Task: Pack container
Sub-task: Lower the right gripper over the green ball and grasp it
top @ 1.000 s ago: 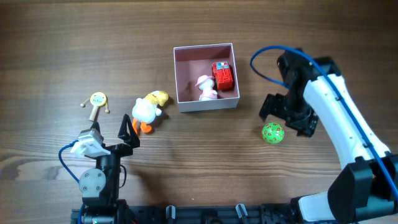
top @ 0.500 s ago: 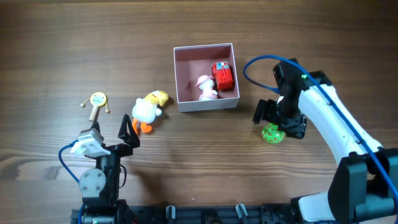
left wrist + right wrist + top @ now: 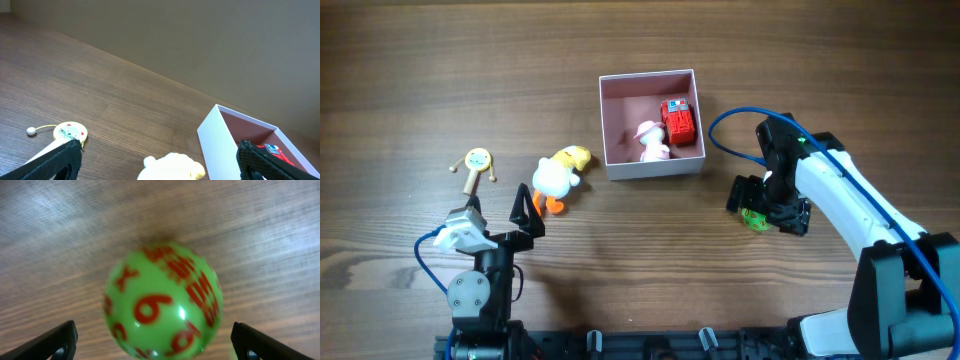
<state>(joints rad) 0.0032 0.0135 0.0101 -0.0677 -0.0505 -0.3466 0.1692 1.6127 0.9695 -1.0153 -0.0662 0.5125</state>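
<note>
Toys await packing on a wooden desk (image 3: 420, 60). Left of the container (image 3: 655, 166) lie a rattle (image 3: 477, 160) and a duck (image 3: 558, 175), with the left tool (image 3: 492, 222) spread wide and empty. The thin-walled container, probably light and easily nudged, sits mid-desk. To its right, the right tool (image 3: 767, 208) straddles a glossy green ball (image 3: 162, 300), its jaws not closed. The ball is likely slippery and best pinched across its middle.

Ball (image 3: 752, 217), partly hidden, right of container (image 3: 655, 166)

a red 6 is printed on the green ball (image 3: 162, 302).
</note>
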